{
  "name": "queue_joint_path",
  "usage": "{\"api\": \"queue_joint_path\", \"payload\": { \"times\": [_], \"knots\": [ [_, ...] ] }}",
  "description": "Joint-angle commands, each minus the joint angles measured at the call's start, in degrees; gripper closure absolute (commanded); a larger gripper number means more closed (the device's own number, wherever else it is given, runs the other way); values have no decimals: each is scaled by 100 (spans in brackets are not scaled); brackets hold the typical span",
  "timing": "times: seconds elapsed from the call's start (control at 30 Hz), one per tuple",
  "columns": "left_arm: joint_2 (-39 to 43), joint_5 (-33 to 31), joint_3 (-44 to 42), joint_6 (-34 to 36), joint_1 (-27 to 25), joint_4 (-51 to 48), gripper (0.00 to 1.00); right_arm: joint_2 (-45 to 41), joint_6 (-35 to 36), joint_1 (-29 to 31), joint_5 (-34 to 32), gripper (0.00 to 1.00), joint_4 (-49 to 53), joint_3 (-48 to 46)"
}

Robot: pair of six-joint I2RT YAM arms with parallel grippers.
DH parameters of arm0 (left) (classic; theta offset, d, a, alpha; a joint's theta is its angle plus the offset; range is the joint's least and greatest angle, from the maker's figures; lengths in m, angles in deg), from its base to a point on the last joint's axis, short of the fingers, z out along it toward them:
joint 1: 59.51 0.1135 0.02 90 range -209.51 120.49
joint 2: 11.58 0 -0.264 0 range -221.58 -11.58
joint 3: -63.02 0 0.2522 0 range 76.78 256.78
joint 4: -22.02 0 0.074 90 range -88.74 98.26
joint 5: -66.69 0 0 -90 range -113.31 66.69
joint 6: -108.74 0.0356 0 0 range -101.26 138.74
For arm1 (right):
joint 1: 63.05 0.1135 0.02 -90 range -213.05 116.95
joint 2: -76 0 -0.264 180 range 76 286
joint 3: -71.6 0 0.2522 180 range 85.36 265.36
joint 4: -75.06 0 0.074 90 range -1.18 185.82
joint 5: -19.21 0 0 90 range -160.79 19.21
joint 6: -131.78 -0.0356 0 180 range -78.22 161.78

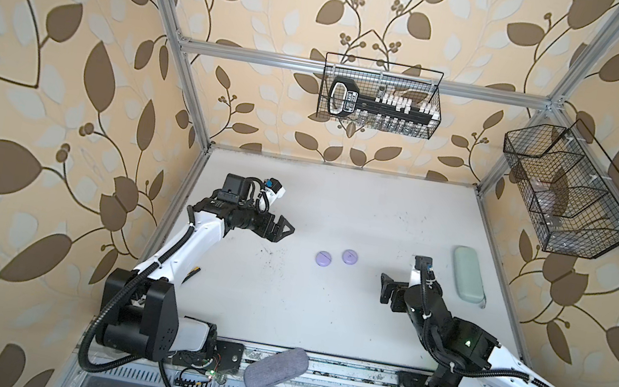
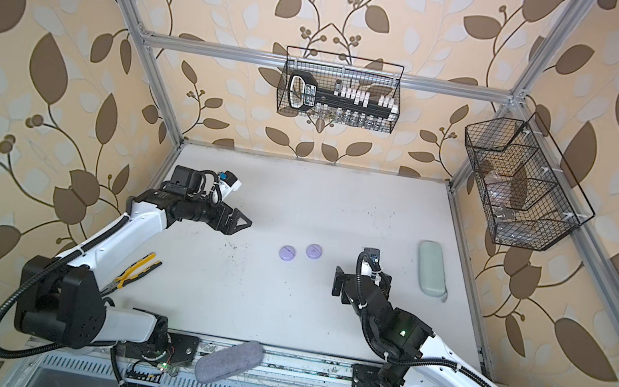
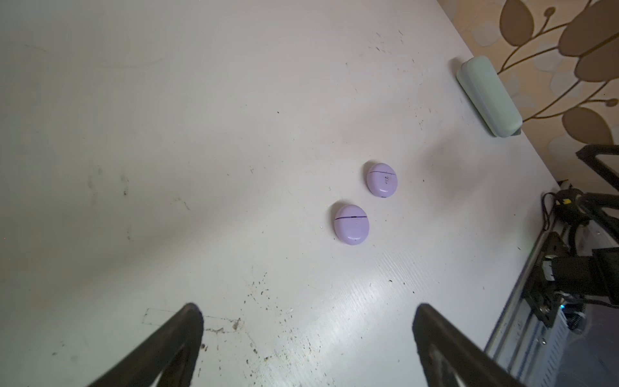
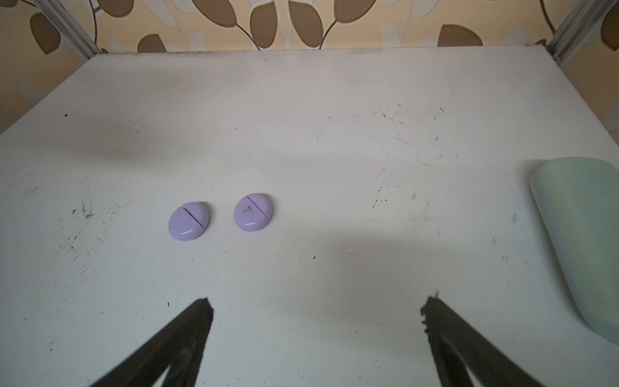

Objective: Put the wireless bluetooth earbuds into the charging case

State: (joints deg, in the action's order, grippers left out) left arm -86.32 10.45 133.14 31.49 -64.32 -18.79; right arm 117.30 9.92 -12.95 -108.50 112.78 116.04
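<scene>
Plainly, both tools are empty. The left gripper has its jaws spread wide over bare table, and the right gripper is spread just as wide, with nothing between its fingers.

In both top views the left gripper sits left of centre and the right gripper right of centre, slightly lower. Between them, at mid-frame and well apart from both, lie a lilac case and a second case, near each other but not touching. Both lids are shut, each with a thin dark seam across the top. No view shows the earbuds, and I cannot tell whether they are inside.

A mint case lies at the right of the frame, near the table's edge. A grey case rests on the rail at the bottom. In a top view, pliers lie at lower left beside the left arm.
</scene>
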Motion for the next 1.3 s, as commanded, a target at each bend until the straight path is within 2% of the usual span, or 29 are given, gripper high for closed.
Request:
{"api": "queue_joint_path", "payload": {
  "times": [0.0,0.2,0.37,0.53,0.73,0.83,1.0,1.1,1.27],
  "knots": [
    [241,-349,-154,-165,16,386,1,231,96,-326,-77,0,-37,263],
    [704,-813,-466,-488,25,903,1,585,117,-773,-155,0,-135,428],
    [1183,-1585,-1017,-966,25,1720,1,547,281,-934,-266,0,-408,413],
    [1524,-1902,-1487,-965,25,2328,1,434,259,-998,-802,0,-697,214],
    [1526,-2302,-1827,-908,72,2729,1,324,715,-1088,-801,2,-1418,-114],
    [1382,-2370,-1939,-818,205,2924,6,355,973,-1096,-1152,8,-1831,-354],
    [1185,-1958,-2041,-1080,754,3278,5,438,1228,-1276,-1207,8,-2023,-361],
    [1039,-1771,-2043,-1174,998,3458,1,538,1358,-1390,-1055,6,-2063,-328],
    [870,-1687,-2190,-1252,1176,3842,1,429,1809,-1538,-377,4,-2165,-398]
  ]
}}
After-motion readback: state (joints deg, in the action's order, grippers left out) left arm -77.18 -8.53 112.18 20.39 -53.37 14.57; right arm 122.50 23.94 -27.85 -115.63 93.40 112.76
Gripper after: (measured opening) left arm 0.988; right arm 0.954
